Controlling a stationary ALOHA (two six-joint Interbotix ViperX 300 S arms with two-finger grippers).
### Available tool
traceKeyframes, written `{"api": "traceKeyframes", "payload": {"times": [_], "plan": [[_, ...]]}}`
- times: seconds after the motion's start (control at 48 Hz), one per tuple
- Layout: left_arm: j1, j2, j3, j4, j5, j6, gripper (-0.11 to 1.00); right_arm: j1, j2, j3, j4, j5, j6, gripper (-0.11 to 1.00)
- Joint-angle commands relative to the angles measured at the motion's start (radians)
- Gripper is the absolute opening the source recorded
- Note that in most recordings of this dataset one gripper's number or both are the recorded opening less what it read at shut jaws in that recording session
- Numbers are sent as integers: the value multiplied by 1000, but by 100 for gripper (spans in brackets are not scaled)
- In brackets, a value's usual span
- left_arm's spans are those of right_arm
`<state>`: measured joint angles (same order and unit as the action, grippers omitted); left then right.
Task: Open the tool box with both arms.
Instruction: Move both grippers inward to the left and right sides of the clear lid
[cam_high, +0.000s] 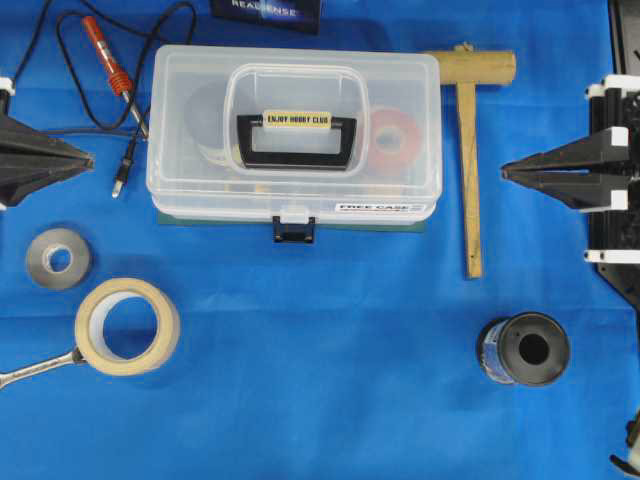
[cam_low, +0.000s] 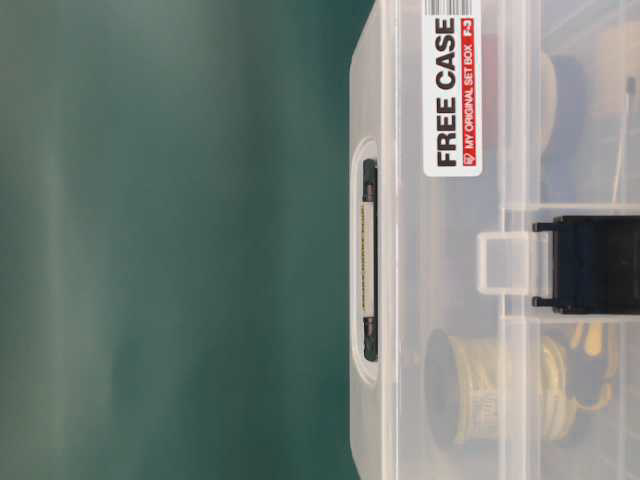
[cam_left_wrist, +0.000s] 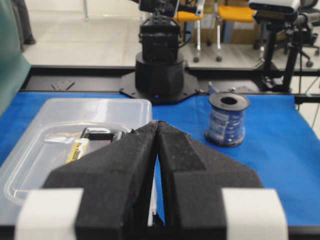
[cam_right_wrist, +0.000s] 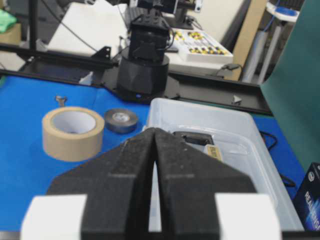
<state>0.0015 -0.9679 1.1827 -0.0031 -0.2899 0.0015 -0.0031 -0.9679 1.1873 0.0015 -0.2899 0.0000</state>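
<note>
The clear plastic tool box (cam_high: 190, 120) lies shut in the upper middle of the blue table. Its black handle (cam_high: 296, 140) lies flat on the lid and its black latch (cam_high: 293, 230) is closed at the front edge. The table-level view shows the tool box (cam_low: 420, 300) close up, with the "FREE CASE" sticker (cam_low: 452, 85) and the latch (cam_low: 590, 265). My left gripper (cam_high: 90, 158) is shut and empty, a short way off the box's left end. My right gripper (cam_high: 505, 172) is shut and empty, off the right end. In the wrist views each gripper (cam_left_wrist: 157, 122) (cam_right_wrist: 154, 130) points at the box (cam_left_wrist: 60, 130) (cam_right_wrist: 225, 125) without touching it.
A wooden mallet (cam_high: 470, 150) lies between the box and my right gripper. A red-handled corded tool (cam_high: 110, 65) sits at the back left. A grey tape roll (cam_high: 58, 258), a masking tape roll (cam_high: 127, 325) and a wrench (cam_high: 30, 370) are front left, a wire spool (cam_high: 525, 350) front right.
</note>
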Motion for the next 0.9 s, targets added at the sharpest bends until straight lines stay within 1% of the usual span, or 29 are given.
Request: {"api": "traceKeyframes", "payload": {"times": [0.0, 0.104, 0.271, 0.396, 0.5, 0.521, 0.562, 0.604, 0.645, 0.75, 0.791, 0.833, 0.874], "plan": [[-2, 11, -15, -28, 35, 18, 0, -6, 15, -32, 2, -6, 0, 0], [2, 8, -17, -31, 58, 32, 0, -21, 25, -41, 2, 32, 6, 0], [20, 8, -14, -31, 98, 32, 0, -43, 41, -54, 14, 120, 15, 0], [71, 14, -8, -31, 170, 25, 0, -54, 44, -55, 28, 170, 17, 0], [104, 14, 0, -34, 199, 25, 1, -69, 51, -54, 46, 209, 17, 1], [109, 14, 2, -34, 201, 25, 1, -72, 54, -52, 49, 216, 17, 3], [117, 14, 5, -34, 209, 25, 4, -81, 58, -51, 54, 233, 17, 10], [123, 14, 9, -34, 213, 28, 11, -92, 66, -49, 57, 249, 17, 20], [126, 14, 15, -34, 221, 31, 22, -103, 74, -49, 58, 262, 18, 32], [140, 14, 35, -34, 253, 34, 53, -138, 104, -43, 61, 305, 18, 63], [152, 14, 41, -34, 267, 35, 65, -153, 118, -43, 61, 321, 18, 74], [169, 15, 52, -34, 275, 35, 76, -170, 130, -41, 61, 333, 18, 82], [186, 15, 61, -34, 281, 35, 85, -186, 143, -38, 61, 342, 18, 86]]}}
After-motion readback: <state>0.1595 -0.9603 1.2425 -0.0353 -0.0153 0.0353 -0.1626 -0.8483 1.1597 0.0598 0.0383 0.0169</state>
